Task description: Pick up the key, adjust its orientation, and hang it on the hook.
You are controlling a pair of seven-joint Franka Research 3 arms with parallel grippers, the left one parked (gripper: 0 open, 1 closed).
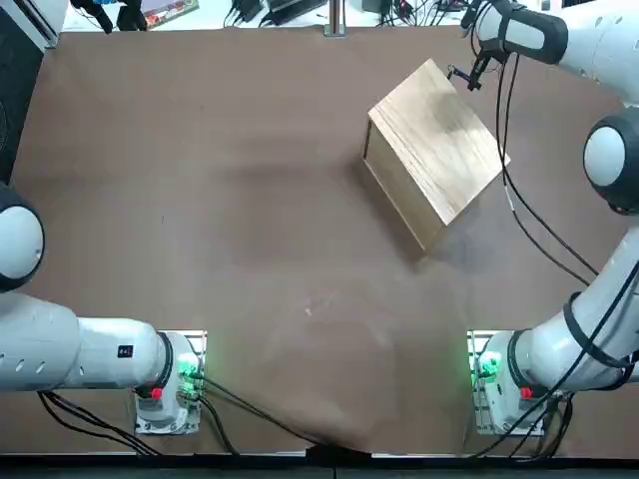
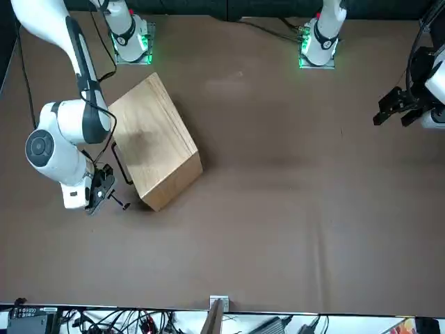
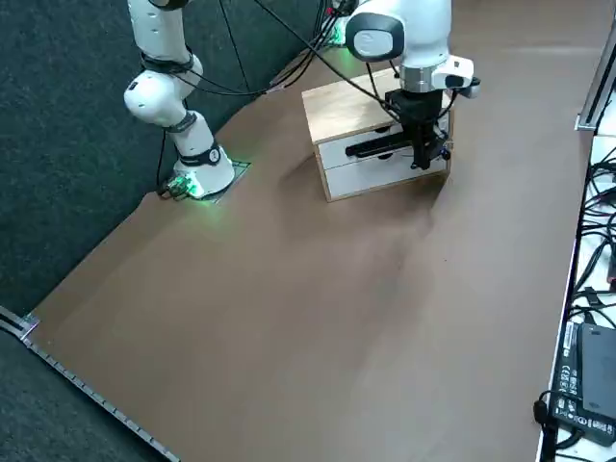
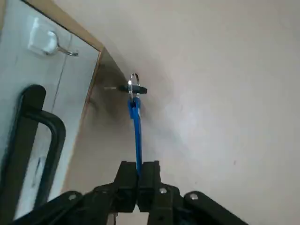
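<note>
Right gripper [image 4: 138, 171] pinches the key's blue tag [image 4: 135, 126] nearly shut.

Table [image 1: 230, 200]: brown surface.
Wooden box [image 1: 444, 135]: on the table, white drawer fronts [image 3: 385, 171], black handle [image 4: 57, 140].
Black cables [image 3: 599, 231]: tangled beyond the table's edge.

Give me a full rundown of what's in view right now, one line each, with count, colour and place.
Box: one, pale wood with a white front, on the table by the right arm.
Table: one, brown, under the box.
Handle: one, black, on the box's white front.
Hook: one, silvery on a white mount, same front.
Key: one, black head, on the ring.
Ring: one, silvery, joining key and tag.
Tag: one, blue, between the fingers.
Cables: several, black, along the arms.
Right gripper: one, black, beside the box front, shut on the tag.
</note>
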